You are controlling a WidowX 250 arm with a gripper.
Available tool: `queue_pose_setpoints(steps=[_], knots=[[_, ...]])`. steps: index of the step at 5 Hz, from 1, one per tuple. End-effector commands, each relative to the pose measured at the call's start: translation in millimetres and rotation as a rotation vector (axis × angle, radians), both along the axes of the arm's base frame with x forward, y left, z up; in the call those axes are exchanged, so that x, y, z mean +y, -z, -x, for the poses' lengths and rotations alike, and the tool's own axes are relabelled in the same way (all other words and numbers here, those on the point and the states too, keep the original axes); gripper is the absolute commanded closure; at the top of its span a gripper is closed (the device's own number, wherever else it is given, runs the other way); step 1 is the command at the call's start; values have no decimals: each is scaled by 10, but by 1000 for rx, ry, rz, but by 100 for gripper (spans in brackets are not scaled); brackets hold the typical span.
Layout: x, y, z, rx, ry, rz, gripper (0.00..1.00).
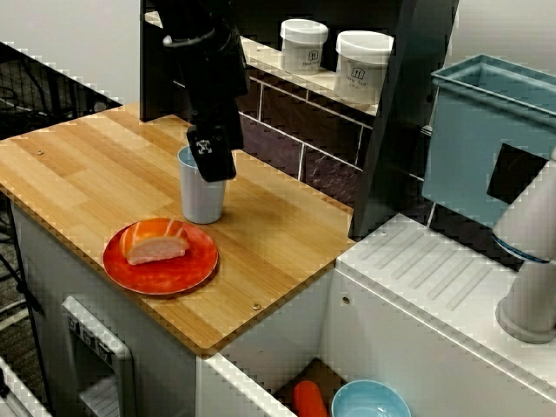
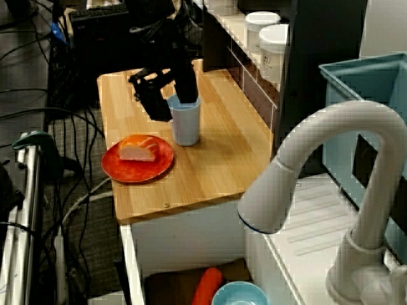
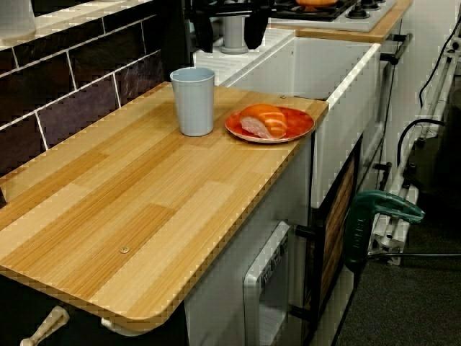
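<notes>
Printed labels on white jars (image 1: 363, 61), too blurred to read

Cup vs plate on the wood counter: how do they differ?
The cup is pale blue; the plate is orange-red. The cup stands tall and narrow; the plate lies flat and wide. The plate carries a piece of salmon sushi; what is inside the cup does not show. Both sit upright, side by side, on the counter.

A pale blue cup (image 1: 201, 195) stands upright, its mouth open, on the wooden counter (image 1: 287, 234), just beside an orange plate (image 1: 165, 274) bearing a salmon-coloured piece of food (image 1: 156, 243).
</notes>
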State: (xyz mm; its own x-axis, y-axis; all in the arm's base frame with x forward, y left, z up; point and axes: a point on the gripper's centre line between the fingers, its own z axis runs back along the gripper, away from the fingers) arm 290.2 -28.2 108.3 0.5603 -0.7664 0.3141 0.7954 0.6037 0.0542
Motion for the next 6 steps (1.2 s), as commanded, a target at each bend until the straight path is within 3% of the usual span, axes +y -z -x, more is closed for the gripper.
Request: queue_pose_setpoints(steps=[1,3,6], knots=[[-132,253,-105,-52,77,-59,0],[-229,613,-287,-6,105,-112,0],[0,618,-283,25,156,-133,0]])
